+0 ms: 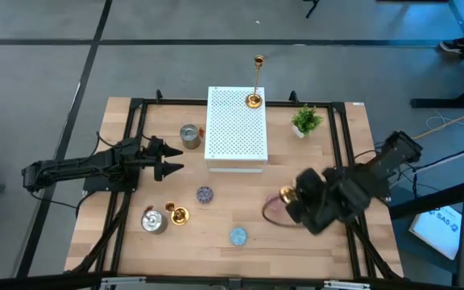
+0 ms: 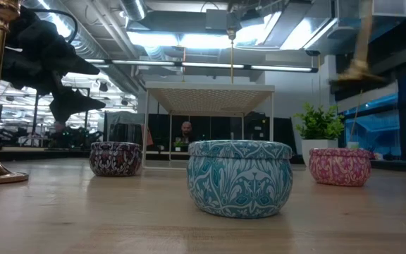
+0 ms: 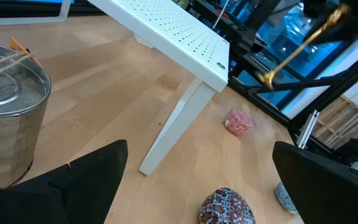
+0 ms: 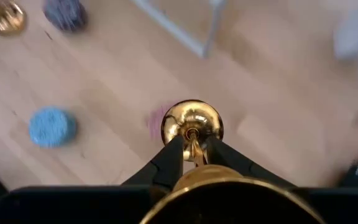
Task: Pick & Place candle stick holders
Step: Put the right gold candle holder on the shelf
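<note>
My right gripper (image 1: 290, 197) hangs above the table's near right part, shut on a tall thin gold candle stick holder (image 4: 192, 127), which also shows in the left wrist view (image 3: 297, 46). Another tall gold holder (image 1: 254, 98) stands by its round base on the white perforated box (image 1: 236, 129). A third gold holder (image 1: 178, 214) stands on the table beside a silvery cup (image 1: 153, 220). A second silvery cup (image 1: 189, 135) stands left of the box. My left gripper (image 1: 176, 159) waits open at the table's left, touching nothing. My right gripper pinches the holder's thin stem (image 4: 193, 149) between its two fingers. The fingers slant down from above and lie across the stem. The holder is lifted clear of the table and tilted, its round base (image 3: 269, 78) lowest.
Three small patterned tins lie on the table: purple (image 1: 205, 194), blue (image 1: 238, 235) and pink (image 2: 340, 166), the pink one below my right gripper. A green potted plant (image 1: 305, 121) stands right of the box. Black frame rails (image 1: 341, 145) run along the table's sides.
</note>
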Action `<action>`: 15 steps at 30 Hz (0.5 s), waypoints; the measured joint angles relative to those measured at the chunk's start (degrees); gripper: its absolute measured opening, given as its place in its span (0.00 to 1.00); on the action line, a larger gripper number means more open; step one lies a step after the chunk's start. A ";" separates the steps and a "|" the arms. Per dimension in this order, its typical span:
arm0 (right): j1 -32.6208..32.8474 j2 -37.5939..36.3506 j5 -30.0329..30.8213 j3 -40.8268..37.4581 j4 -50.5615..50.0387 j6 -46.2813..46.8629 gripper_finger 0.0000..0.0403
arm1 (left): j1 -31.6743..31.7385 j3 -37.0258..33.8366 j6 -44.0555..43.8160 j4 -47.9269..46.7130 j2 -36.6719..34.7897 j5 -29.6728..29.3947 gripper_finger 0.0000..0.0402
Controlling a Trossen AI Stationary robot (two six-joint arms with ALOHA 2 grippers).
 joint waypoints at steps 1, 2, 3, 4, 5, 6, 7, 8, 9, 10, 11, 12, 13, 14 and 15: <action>-1.64 -0.02 0.42 1.51 -0.01 -3.32 0.17 | 0.01 0.00 0.00 -0.01 0.00 0.00 1.00; -3.23 -0.02 1.10 3.00 0.06 -6.76 0.17 | -0.01 -0.01 0.00 0.01 0.00 0.00 1.00; -4.77 -0.02 1.83 4.43 0.07 -10.02 0.17 | -0.01 0.01 0.00 -0.01 -0.02 -0.01 1.00; -6.24 -0.02 2.45 5.81 0.13 -13.25 0.17 | 0.00 0.00 0.00 0.00 0.00 0.00 1.00; -7.78 -0.02 2.95 7.12 0.48 -16.50 0.17 | -0.01 -0.01 0.00 -0.01 0.00 -0.01 1.00; -9.40 -0.04 3.19 8.34 0.98 -19.40 0.17 | 0.01 -0.01 0.00 -0.01 0.00 -0.01 1.00; -11.09 -0.04 3.22 9.48 1.51 -22.28 0.17 | -0.01 -0.01 0.00 0.00 0.00 0.00 1.00; -12.79 -0.04 3.22 10.47 2.05 -25.11 0.17 | -0.01 0.01 0.00 0.01 -0.01 -0.01 1.00; -14.42 -0.04 3.20 11.39 2.81 -27.93 0.17 | -0.01 -0.01 0.00 0.01 0.00 -0.01 1.00; -16.17 -0.04 3.20 12.24 3.81 -30.73 0.17 | 0.01 -0.01 0.00 -0.01 0.00 -0.01 1.00; -17.85 -0.04 3.20 12.87 4.92 -33.50 0.17 | 0.01 -0.01 0.00 0.01 -0.02 -0.01 1.00; -19.55 -0.07 3.13 13.28 5.98 -36.48 0.17 | -0.01 -0.01 0.00 -0.01 0.00 -0.01 1.00; -21.38 -0.07 2.80 13.49 7.27 -39.24 0.17 | 0.00 -0.01 0.00 0.01 0.00 0.00 1.00; -23.20 -0.07 2.17 13.57 8.65 -41.68 0.17 | -0.01 0.00 0.00 0.01 0.00 0.00 1.00; -25.03 -0.07 1.08 13.57 9.87 -43.99 0.17 | 0.00 -0.01 0.00 0.00 0.00 0.01 1.00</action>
